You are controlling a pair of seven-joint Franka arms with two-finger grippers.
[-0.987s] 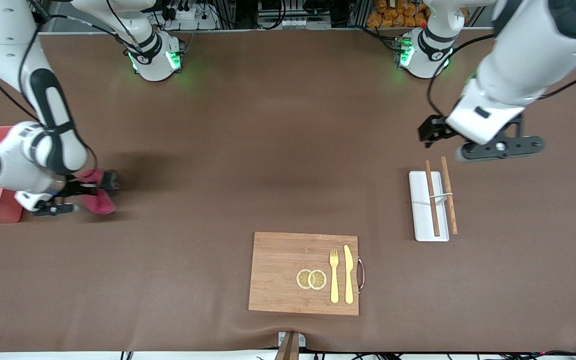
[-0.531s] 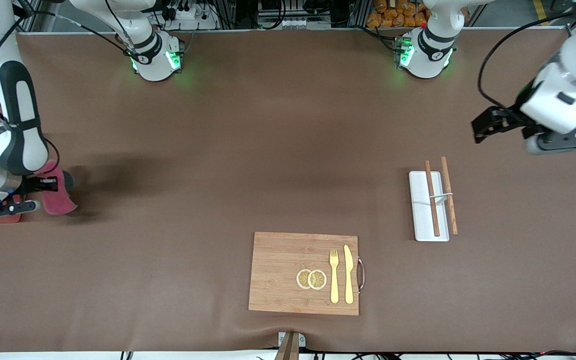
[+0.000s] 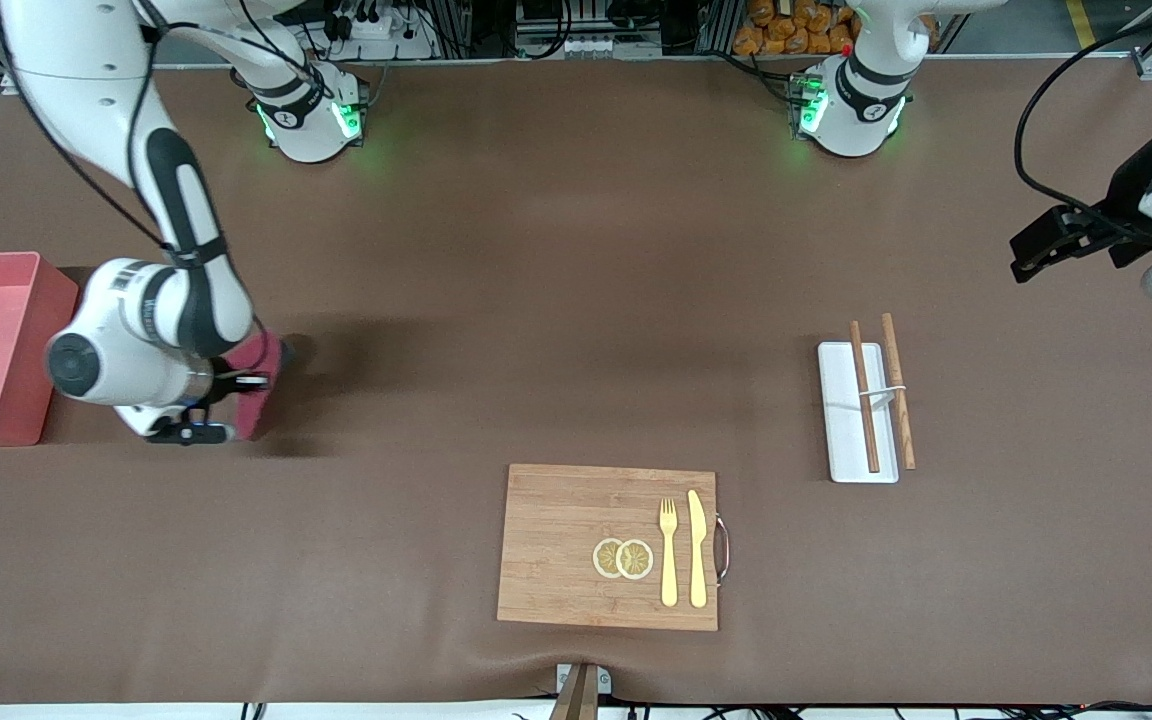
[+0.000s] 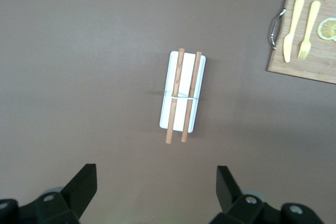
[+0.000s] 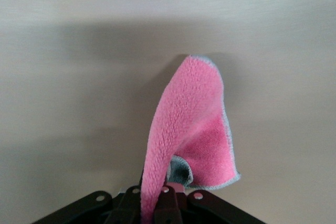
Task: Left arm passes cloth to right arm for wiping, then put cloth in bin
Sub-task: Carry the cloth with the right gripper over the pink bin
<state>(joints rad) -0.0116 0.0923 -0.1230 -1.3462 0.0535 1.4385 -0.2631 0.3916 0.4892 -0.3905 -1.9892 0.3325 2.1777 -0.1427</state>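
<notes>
The crimson cloth is pinched in my right gripper, low over the brown table beside the pink bin, toward the table's middle from it. In the right wrist view the cloth stands up from the shut gripper, folded, with its grey edge showing and its tip down at the tabletop. The bin holds nothing that I can see. My left gripper hangs open and empty in the air at the left arm's end of the table. In the left wrist view it is wide open with the white tray in sight below.
A flat white tray with two wooden chopsticks lies toward the left arm's end; it also shows in the left wrist view. A wooden board with lemon slices, a yellow fork and a knife lies near the front edge.
My right gripper swung with the cloth toward the bin, then back toward the table's middle. My left arm drew off toward its own end of the table.
</notes>
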